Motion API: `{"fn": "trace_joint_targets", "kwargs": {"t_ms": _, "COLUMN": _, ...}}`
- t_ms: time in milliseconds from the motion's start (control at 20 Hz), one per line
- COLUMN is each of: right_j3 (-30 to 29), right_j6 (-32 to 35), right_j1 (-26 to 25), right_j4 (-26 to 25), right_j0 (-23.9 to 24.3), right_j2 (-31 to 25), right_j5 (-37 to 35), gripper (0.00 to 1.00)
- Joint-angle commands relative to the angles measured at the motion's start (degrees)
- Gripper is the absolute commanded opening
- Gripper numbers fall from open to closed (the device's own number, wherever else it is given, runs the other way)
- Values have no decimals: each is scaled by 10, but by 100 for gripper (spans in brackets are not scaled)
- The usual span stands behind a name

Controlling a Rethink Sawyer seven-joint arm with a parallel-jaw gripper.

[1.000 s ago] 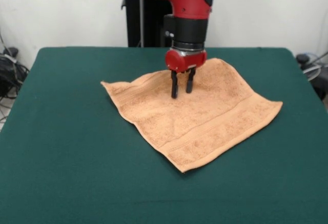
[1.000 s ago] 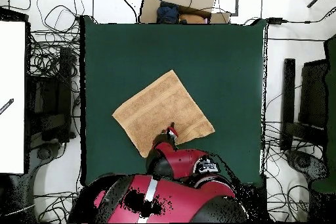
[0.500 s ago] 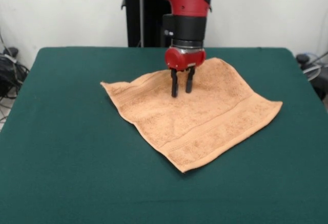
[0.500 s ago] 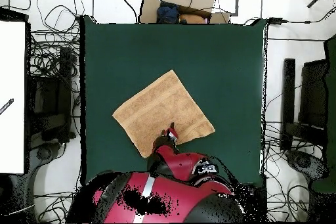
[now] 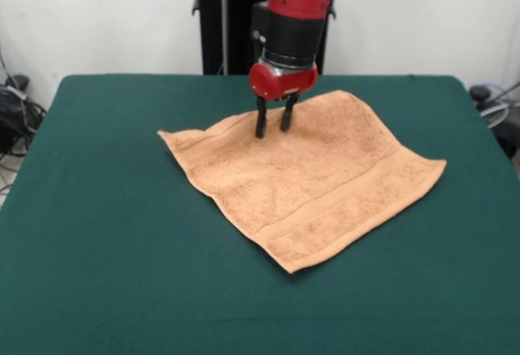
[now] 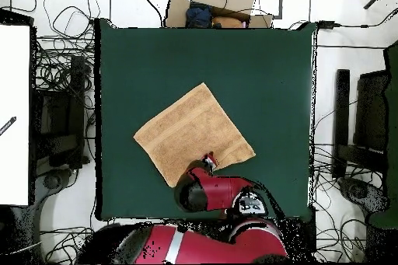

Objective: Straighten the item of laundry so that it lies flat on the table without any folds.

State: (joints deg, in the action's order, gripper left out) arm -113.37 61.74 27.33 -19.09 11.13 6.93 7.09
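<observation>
Towel point(image 5: 305, 184) is lying flat on green counter point(image 5: 97, 233); gripper point(image 5: 273, 127) is hovering above, narrowly parted, holding nothing; no labels legible.

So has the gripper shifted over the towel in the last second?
Yes. In the front view the gripper has moved left and toward the far edge of the towel, fingers open; the towel itself has hardly moved on the table.

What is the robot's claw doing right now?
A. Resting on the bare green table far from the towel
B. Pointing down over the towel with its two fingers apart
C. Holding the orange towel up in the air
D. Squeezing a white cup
B. In the front view the gripper points down over the far part of the towel, its two dark fingers apart with nothing between them, and the towel lies spread on the table.
</observation>
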Motion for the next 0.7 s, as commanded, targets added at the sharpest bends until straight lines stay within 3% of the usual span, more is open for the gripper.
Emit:
{"fn": "trace_joint_targets", "kwargs": {"t_ms": 50, "right_j3": -8, "right_j6": 118, "right_j1": 46, "right_j4": 45, "right_j0": 17, "right_j2": -72, "right_j5": -108, "gripper": 100}}
{"fn": "trace_joint_targets", "kwargs": {"t_ms": 350, "right_j3": -18, "right_j6": 116, "right_j1": 76, "right_j4": 50, "right_j0": 29, "right_j2": -92, "right_j5": -145, "gripper": 100}}
{"fn": "trace_joint_targets", "kwargs": {"t_ms": 700, "right_j3": -11, "right_j6": 114, "right_j1": 55, "right_j4": 28, "right_j0": 23, "right_j2": -77, "right_j5": -108, "gripper": 100}}
